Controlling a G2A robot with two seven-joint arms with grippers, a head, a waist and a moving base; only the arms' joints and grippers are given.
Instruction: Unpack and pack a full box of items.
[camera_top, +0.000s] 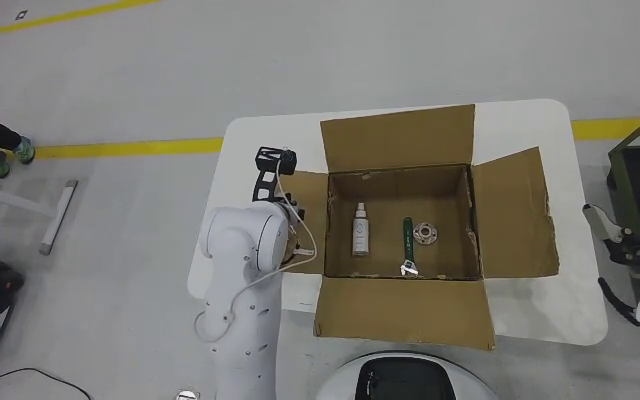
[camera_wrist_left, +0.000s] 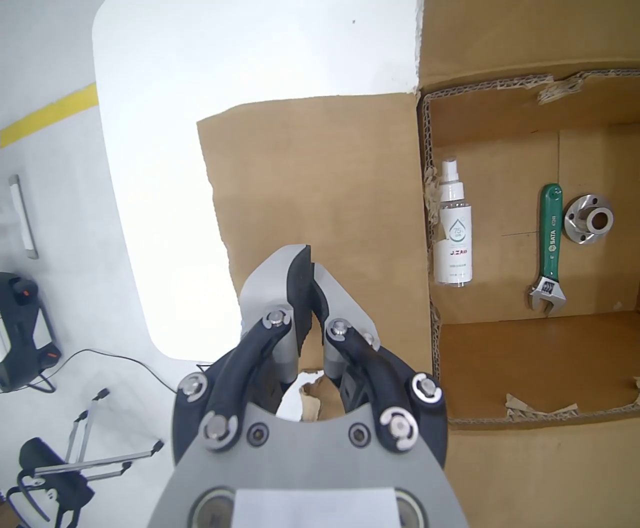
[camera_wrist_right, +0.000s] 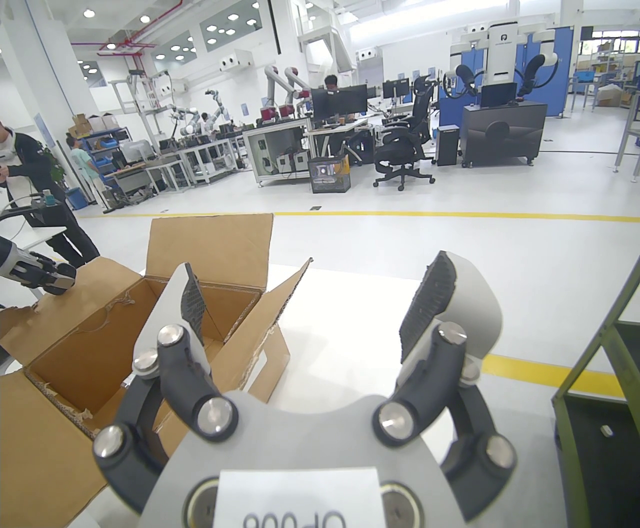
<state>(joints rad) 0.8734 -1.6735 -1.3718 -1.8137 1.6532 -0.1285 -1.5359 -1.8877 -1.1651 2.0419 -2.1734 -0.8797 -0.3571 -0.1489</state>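
Observation:
An open cardboard box (camera_top: 400, 176) stands on the white table (camera_top: 260, 140). On its floor lie a white spray bottle (camera_top: 360, 230) (camera_wrist_left: 452, 225), a green-handled adjustable wrench (camera_top: 408, 245) (camera_wrist_left: 550, 240) and a metal flange (camera_top: 426, 233) (camera_wrist_left: 589, 219). My left gripper (camera_top: 293, 222) (camera_wrist_left: 306, 260) is shut, right over the box's left flap (camera_wrist_left: 325, 175) and holding nothing I can make out. My right gripper (camera_wrist_right: 310, 300) (camera_top: 618, 250) is open and empty, off the table's right edge, facing the box (camera_wrist_right: 100, 350).
All four flaps are folded outward; the back flap (camera_wrist_right: 210, 245) stands upright. The flap edges are torn. A dark green frame (camera_wrist_right: 590, 390) stands close beside my right gripper. Bare table surface lies left of the box and behind it.

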